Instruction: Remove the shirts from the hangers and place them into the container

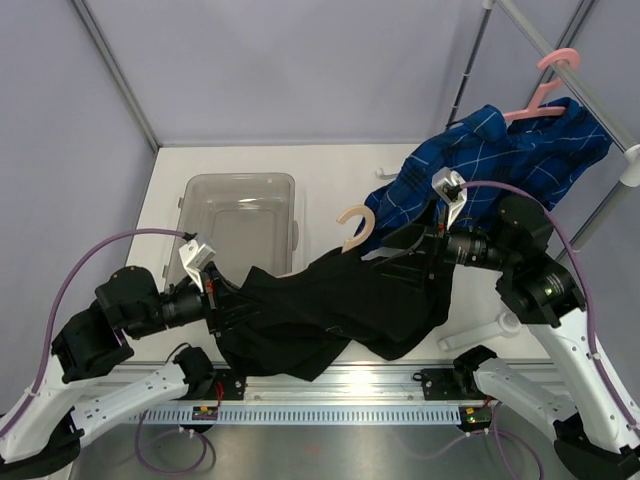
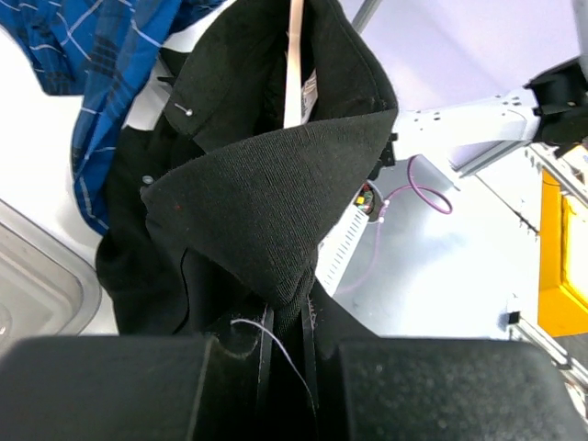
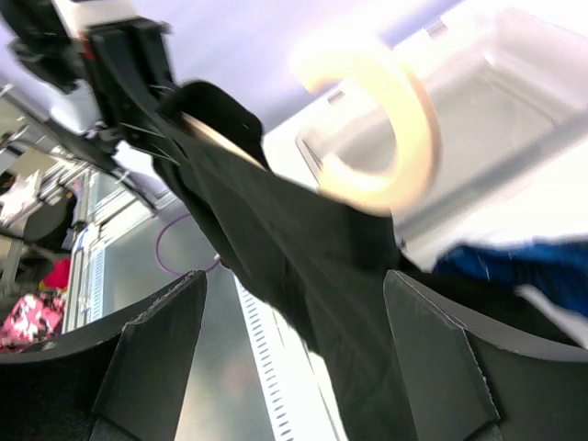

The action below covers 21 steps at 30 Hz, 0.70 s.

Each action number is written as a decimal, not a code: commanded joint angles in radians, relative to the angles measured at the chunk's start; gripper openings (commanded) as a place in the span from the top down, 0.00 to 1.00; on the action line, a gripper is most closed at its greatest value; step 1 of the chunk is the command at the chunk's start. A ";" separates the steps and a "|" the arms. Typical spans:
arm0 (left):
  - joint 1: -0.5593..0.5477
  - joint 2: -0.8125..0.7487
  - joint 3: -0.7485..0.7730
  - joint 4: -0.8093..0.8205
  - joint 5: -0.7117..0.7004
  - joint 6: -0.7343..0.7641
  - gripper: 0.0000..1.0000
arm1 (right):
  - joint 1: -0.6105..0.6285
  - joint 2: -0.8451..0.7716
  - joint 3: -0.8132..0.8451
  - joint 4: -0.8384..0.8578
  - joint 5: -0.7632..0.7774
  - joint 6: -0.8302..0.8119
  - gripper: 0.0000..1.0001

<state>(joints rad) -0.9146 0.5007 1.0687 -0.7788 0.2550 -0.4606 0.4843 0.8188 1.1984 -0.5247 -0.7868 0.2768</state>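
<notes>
The black shirt (image 1: 320,310) hangs stretched between my two grippers above the table's front, still on the cream hanger (image 1: 355,225), whose hook sticks up behind it. My left gripper (image 1: 222,298) is shut on a fold of the black cloth (image 2: 266,202), pinched tight between the jaws (image 2: 285,322). My right gripper (image 3: 294,276) stands wide open, with the black shirt (image 3: 303,248) running between its fingers just below the cream hook (image 3: 404,138). The blue checked shirt (image 1: 500,160) hangs on the pink hanger (image 1: 545,95) at the back right. The container (image 1: 240,185) sits at the back left.
A grey rack pole (image 1: 560,70) crosses the back right corner with the pink hanger hooked on it. The rack's white foot (image 1: 490,330) lies on the table by the right arm. A metal rail (image 1: 340,412) runs along the near edge.
</notes>
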 commanded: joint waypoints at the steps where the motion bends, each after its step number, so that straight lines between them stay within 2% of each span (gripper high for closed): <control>1: -0.001 -0.036 -0.001 0.067 0.068 -0.042 1.00 | 0.005 0.049 0.046 0.153 -0.132 -0.031 0.15; 14: -0.001 -0.113 -0.012 0.113 0.155 -0.079 1.00 | 0.005 0.161 0.004 0.270 -0.170 -0.096 0.20; 15: -0.001 -0.113 -0.012 0.112 0.155 -0.081 1.00 | 0.005 0.164 0.004 0.284 -0.180 -0.096 0.26; 17: -0.001 -0.120 -0.016 0.113 0.161 -0.079 1.00 | 0.005 0.172 -0.002 0.346 -0.215 -0.068 0.34; 21: -0.003 -0.120 -0.030 0.124 0.171 -0.078 1.00 | 0.007 0.187 -0.006 0.408 -0.285 -0.021 0.38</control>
<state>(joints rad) -0.9142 0.3927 1.0389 -0.7586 0.3588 -0.5251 0.4847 0.9993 1.1915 -0.2295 -0.9901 0.2295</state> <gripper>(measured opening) 0.101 0.626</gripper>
